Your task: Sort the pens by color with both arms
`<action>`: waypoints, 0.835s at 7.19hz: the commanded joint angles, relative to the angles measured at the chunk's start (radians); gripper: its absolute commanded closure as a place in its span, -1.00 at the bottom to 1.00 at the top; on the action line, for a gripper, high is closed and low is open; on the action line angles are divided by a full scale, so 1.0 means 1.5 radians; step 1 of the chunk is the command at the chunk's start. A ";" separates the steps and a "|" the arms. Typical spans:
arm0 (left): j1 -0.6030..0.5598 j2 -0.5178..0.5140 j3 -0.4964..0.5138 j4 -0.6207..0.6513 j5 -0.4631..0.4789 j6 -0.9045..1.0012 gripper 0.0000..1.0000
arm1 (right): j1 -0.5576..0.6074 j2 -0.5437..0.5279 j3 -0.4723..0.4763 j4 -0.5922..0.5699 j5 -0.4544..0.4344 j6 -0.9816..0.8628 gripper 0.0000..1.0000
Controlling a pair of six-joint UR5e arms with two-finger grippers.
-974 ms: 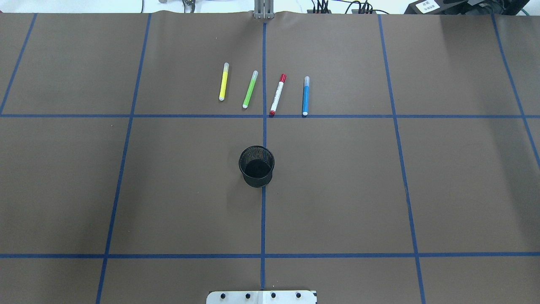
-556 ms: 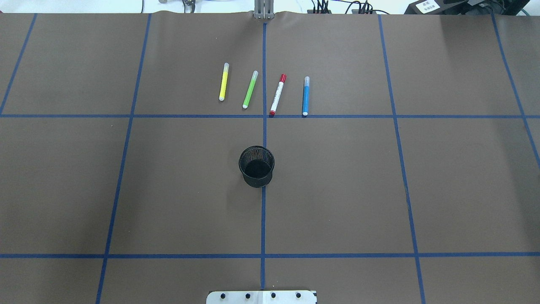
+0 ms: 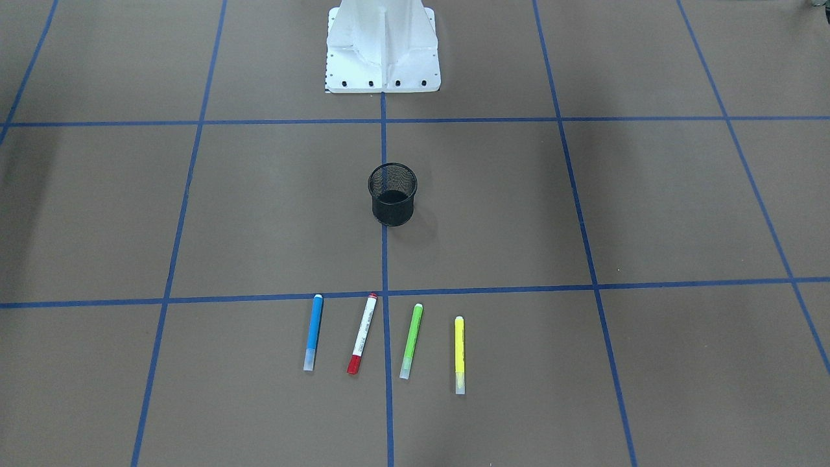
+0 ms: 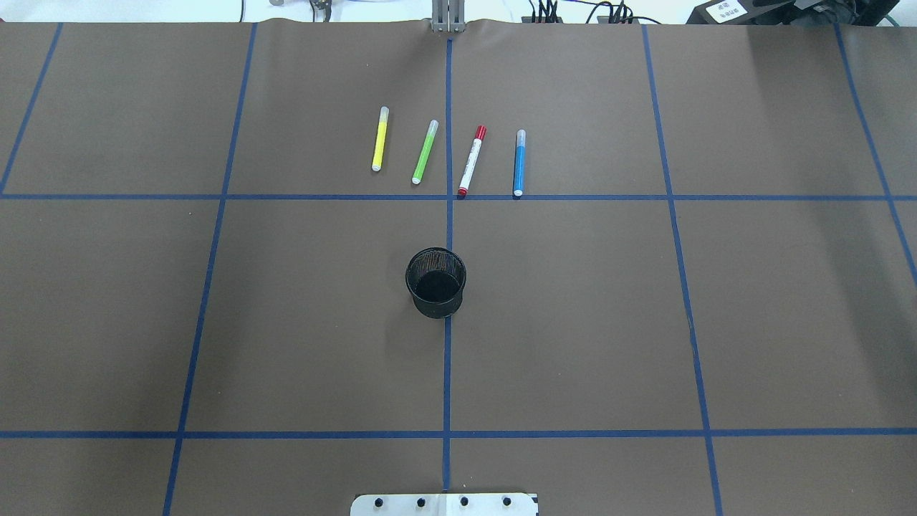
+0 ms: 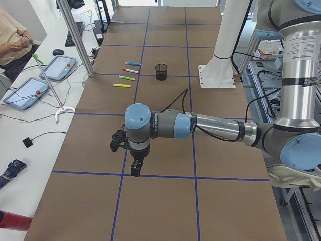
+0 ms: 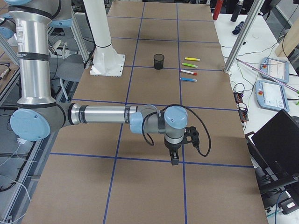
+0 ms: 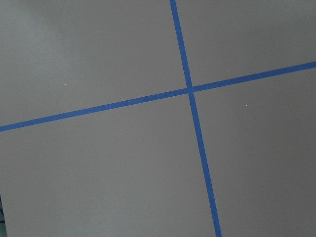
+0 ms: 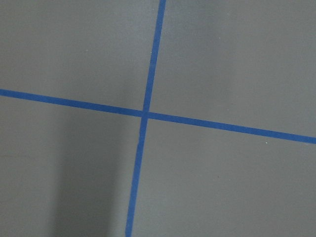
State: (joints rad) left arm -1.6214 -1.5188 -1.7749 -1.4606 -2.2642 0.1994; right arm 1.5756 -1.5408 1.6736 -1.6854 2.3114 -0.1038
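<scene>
Four pens — yellow (image 4: 380, 139), green (image 4: 425, 152), red-capped white (image 4: 471, 162), blue (image 4: 519, 163) — lie in a row beyond the black mesh cup (image 4: 435, 282); left gripper (image 5: 135, 169) and right gripper (image 6: 174, 159) hang well away, jaw state cannot be told.

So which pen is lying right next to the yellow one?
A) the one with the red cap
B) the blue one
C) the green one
C: the green pen lies beside the yellow pen; the red-capped pen and the blue pen come further along the row.
</scene>
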 commanded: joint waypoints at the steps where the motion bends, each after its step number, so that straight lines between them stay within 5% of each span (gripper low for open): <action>1: 0.000 0.000 0.004 -0.001 0.000 0.000 -0.99 | -0.007 0.000 0.017 -0.061 0.007 -0.003 -1.00; 6: 0.003 0.001 0.004 0.001 0.001 0.000 -0.99 | -0.007 -0.038 0.020 -0.058 0.002 -0.006 -1.00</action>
State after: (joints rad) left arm -1.6179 -1.5174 -1.7690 -1.4605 -2.2631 0.1994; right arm 1.5647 -1.5896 1.7008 -1.7730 2.3260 -0.1129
